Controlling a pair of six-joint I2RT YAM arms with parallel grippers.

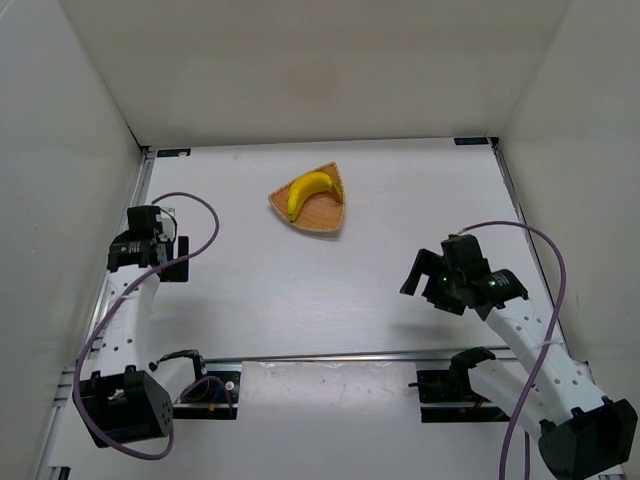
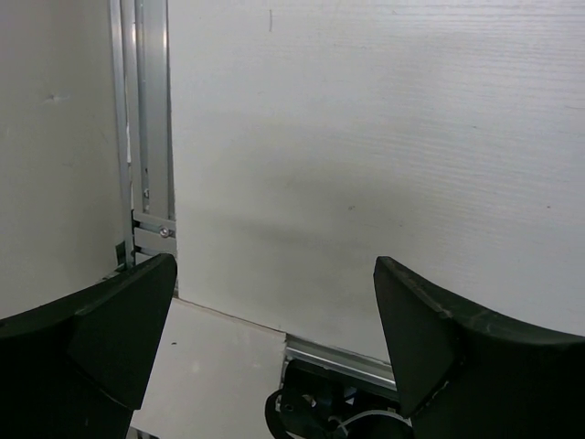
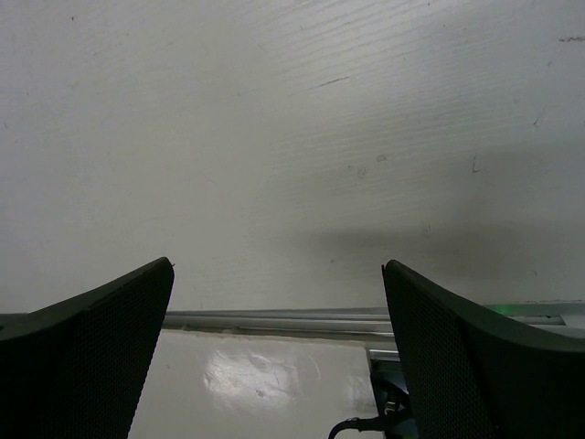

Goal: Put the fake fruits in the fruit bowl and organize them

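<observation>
A curved yellow banana [image 1: 308, 192] lies inside the tan woven fruit bowl [image 1: 325, 217] at the back middle of the table. My left gripper [image 1: 160, 262] is open and empty near the left wall, well left of the bowl. My right gripper [image 1: 424, 279] is open and empty, to the right of the bowl and nearer the front. In the left wrist view the gripper [image 2: 274, 263] has its jaws wide apart over bare table. In the right wrist view the gripper [image 3: 279, 263] is also wide apart over bare table. Neither wrist view shows the banana or the bowl.
White walls enclose the table on the left, back and right. A metal rail [image 1: 330, 356] runs across the front by the arm bases and shows in the right wrist view [image 3: 274, 320]. Purple cables [image 1: 205, 215] loop off both arms.
</observation>
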